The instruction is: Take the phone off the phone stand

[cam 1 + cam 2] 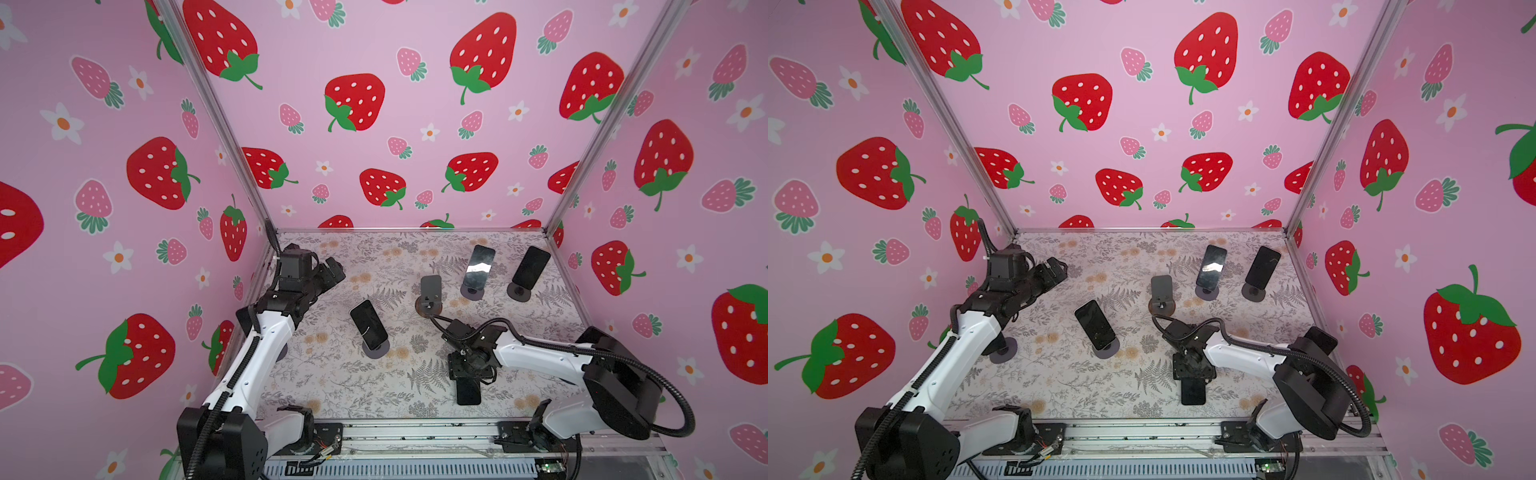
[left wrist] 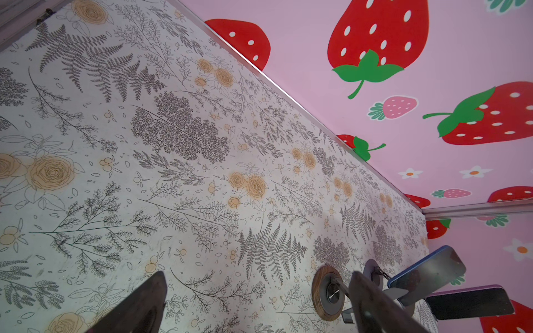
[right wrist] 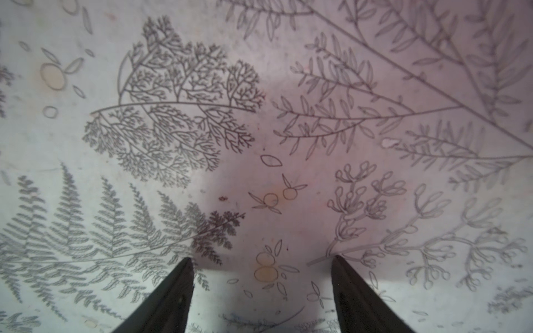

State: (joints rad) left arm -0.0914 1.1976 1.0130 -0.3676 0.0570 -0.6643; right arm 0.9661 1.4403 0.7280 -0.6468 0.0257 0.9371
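phone [image 1: 468,392]: table's [image 1: 332,395] 5 o'clock, just 6 o'clock of the right gripper [image 3: 261,258]
phone stand [image 1: 430,293]: bare, 12 o'clock of phone
right gripper: fingers apart, only table between
left gripper [image 2: 258,274]: spread wide, 10 o'clock

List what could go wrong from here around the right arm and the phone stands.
The dark phone is at the right gripper, near the table's front edge; whether the jaws grip it is unclear, so a hasty lift may drag it off. The right arm's cable runs beside the empty stand; pulling back could topple it. The left arm hangs over a stand base that a swing could knock.
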